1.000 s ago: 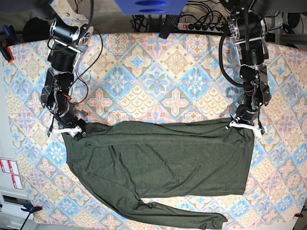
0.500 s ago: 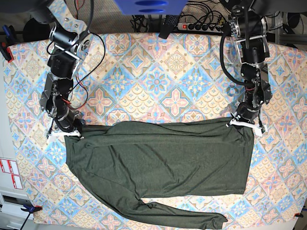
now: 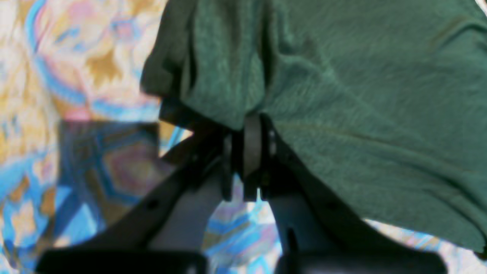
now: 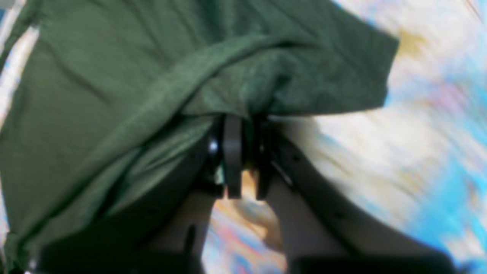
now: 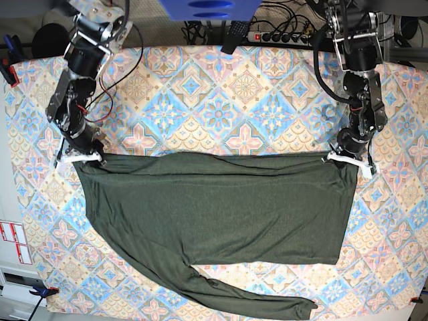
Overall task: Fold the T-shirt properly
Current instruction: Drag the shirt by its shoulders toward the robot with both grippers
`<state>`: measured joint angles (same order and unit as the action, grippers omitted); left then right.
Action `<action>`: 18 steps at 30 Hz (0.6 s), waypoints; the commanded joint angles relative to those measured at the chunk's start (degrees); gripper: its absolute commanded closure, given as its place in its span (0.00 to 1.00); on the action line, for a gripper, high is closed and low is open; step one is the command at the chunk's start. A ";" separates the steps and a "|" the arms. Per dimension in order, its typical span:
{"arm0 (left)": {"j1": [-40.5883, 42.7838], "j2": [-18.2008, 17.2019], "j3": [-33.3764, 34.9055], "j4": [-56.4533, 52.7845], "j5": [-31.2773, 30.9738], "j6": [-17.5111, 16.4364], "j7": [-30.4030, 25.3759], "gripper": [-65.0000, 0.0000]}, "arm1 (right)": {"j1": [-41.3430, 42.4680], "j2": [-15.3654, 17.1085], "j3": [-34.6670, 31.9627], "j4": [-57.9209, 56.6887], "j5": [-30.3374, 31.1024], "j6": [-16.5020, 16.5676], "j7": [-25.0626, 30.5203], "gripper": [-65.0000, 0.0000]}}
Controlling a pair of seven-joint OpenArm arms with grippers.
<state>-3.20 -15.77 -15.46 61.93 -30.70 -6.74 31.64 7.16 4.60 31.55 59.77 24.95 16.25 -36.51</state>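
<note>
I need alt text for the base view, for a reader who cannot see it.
A dark green shirt lies stretched flat on a patterned tablecloth, its top edge pinched at both corners by the left gripper and the right gripper. One long sleeve trails along the near edge.

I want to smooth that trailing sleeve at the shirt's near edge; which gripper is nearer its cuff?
Left gripper, pinching the shirt corner above the cuff. Right gripper grips the far opposite corner.

Obscured and blurred areas

Both wrist views are blurring the patterned cloth (image 3: 57, 95); shirt (image 5: 221, 207) fabric is draping over each set of fingertips, hiding the contact, and frame edges are cropping the garment there.
</note>
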 commanded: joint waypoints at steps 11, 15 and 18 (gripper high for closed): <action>10.02 -2.30 -0.32 10.73 0.32 0.46 -0.47 1.00 | -7.73 0.98 0.14 10.34 0.50 -0.03 1.92 0.95; 14.50 -2.21 -0.32 14.42 0.32 0.46 -0.47 1.00 | -11.42 0.98 0.05 11.57 0.50 -0.03 1.92 0.95; 16.87 -2.12 -0.40 16.00 0.32 0.46 -0.47 1.00 | -13.27 0.89 0.05 12.63 0.50 -0.03 1.39 0.95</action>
<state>13.85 -16.84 -15.44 77.08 -31.05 -7.35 32.29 -6.63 4.45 31.22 71.40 25.80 17.17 -36.18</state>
